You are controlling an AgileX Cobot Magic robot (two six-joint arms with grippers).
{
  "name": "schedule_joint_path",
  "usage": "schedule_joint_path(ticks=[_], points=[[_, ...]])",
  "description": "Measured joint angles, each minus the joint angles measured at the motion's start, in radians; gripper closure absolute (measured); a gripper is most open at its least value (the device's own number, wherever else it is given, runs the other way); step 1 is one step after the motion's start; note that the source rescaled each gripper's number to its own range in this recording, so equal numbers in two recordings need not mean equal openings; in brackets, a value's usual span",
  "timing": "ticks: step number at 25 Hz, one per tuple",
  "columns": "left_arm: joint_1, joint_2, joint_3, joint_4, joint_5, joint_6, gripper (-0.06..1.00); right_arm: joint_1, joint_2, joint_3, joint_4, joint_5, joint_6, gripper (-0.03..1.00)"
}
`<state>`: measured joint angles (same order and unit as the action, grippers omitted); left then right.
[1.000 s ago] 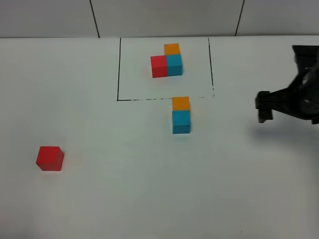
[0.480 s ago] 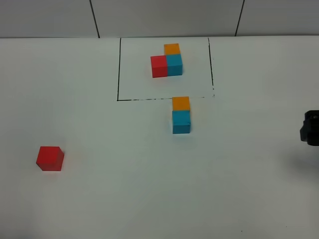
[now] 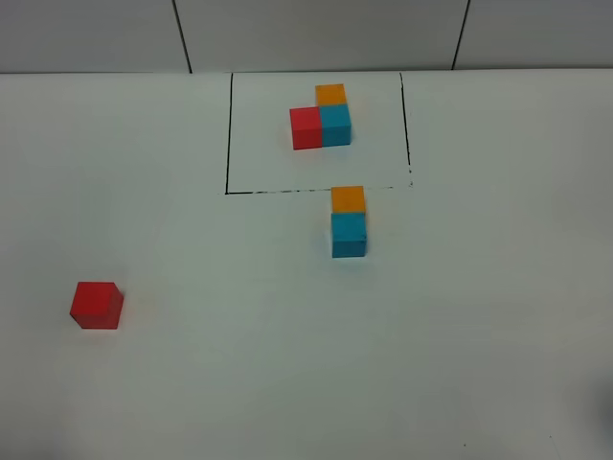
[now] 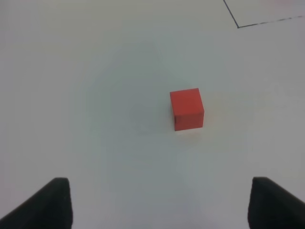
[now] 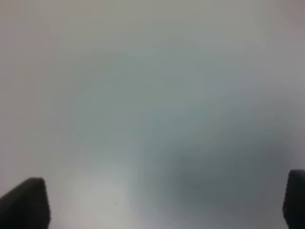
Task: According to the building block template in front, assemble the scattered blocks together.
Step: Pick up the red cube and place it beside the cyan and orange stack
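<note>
Beyond left fingers [image 4: 47, 205], seemingly: red cube [image 4: 187, 109]

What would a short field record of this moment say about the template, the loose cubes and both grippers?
template: L-shaped cluster of joined red, cyan-blue and orange cubes, inside thin black drawn rectangle
orange matte cube: touching cyan-blue matte cube, at the rectangle's near line
red matte cube: alone, far left, apart from that pair
left gripper: open, empty, red cube ahead of it
right gripper: open, empty, only white tabletop in view
left to do: join red cube to the pair
</note>
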<state>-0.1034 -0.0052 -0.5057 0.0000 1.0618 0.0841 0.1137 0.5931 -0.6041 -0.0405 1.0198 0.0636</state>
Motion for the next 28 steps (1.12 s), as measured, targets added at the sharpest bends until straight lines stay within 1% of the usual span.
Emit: schedule_joint_path(ticks=[2, 4, 9, 12, 24, 28], points=[[0.0, 0.0, 0.0, 0.0, 0.0, 0.0, 0.24, 0.034, -0.067, 0.001, -0.009, 0.029, 0.001, -0.03], [0.0, 0.0, 0.0, 0.0, 0.0, 0.0, 0.24, 0.049, -0.139, 0.002, -0.014, 0.045, 0.007, -0.03], [0.0, 0.0, 0.0, 0.0, 0.0, 0.0, 0.24, 0.053, -0.287, 0.07, -0.028, 0.052, 0.006, -0.03], [0.0, 0.0, 0.0, 0.0, 0.0, 0.0, 0.24, 0.053, -0.355, 0.081, -0.022, 0.045, -0.014, -0.03], [0.0, 0.0, 0.0, 0.0, 0.0, 0.0, 0.24, 0.053, -0.526, 0.101, -0.004, 0.047, -0.054, -0.03], [0.0, 0.0, 0.0, 0.0, 0.0, 0.0, 0.24, 0.053, -0.574, 0.101, 0.017, 0.047, -0.075, 0.01]])
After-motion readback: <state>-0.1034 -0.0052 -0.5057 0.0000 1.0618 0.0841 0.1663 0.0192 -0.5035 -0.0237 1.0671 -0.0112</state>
